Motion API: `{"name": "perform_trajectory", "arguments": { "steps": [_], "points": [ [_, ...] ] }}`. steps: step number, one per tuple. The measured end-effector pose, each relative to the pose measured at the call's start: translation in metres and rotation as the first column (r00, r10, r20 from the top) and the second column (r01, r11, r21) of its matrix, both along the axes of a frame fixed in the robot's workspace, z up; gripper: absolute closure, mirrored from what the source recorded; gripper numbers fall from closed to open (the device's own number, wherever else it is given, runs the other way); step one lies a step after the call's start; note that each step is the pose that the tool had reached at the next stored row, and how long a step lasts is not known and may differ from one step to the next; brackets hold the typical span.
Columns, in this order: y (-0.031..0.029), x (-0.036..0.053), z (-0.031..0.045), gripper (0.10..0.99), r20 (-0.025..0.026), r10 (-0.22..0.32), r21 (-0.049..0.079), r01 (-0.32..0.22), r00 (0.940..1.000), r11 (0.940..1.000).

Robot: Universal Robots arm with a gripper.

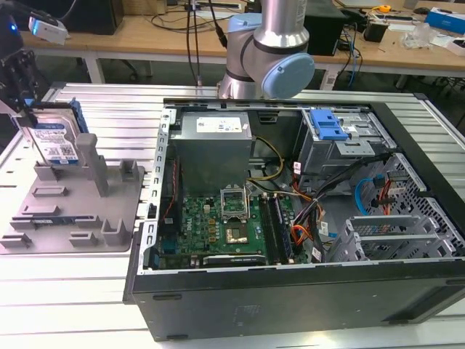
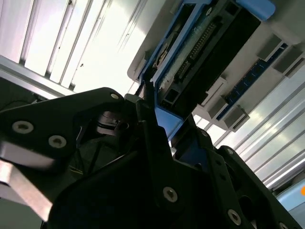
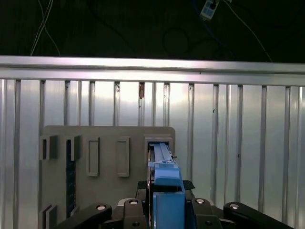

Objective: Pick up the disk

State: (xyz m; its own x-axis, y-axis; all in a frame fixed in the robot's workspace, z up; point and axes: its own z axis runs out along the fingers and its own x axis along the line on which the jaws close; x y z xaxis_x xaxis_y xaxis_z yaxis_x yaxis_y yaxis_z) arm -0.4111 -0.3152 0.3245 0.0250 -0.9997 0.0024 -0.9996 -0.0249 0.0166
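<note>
The disk stands on edge in a slot at the far end of the grey tray, on the exterior view's left. It is silver with a white-and-blue label and blue side rails. My gripper comes down on it from above, its black fingers on either side of the disk's upper edge. In the first wrist view the blue rail of the disk runs between the two fingers of the gripper, over the tray. The second wrist view shows a fingertip pressed against the disk. The gripper is shut on the disk.
An open computer case with its motherboard lies to the exterior view's right of the tray. A blue drive-bay bracket sits at its far corner. The arm's base rises behind the case. The tray has upright posts beside the disk.
</note>
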Motion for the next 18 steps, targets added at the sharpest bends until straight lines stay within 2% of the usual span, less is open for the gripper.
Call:
{"name": "perform_trajectory", "arguments": {
  "steps": [10,11,15,17,18],
  "points": [
    [-0.0002,0.0,0.0375,0.718,0.0001,0.0,0.003,0.0,1.0,1.0],
    [-0.0002,0.0,0.0449,0.718,0.0,0.0,0.003,0.0,1.0,1.0],
    [-0.0002,0.0,0.0642,0.718,0.0,0.0,0.005,0.0,1.0,1.0],
    [-0.0003,0.0,0.0797,0.718,-0.0001,0.0,0.006,0.0,1.0,1.0],
    [-0.0003,0.0,0.084,0.718,0.0001,0.0,0.007,0.0,1.0,1.0]
  ]
}}
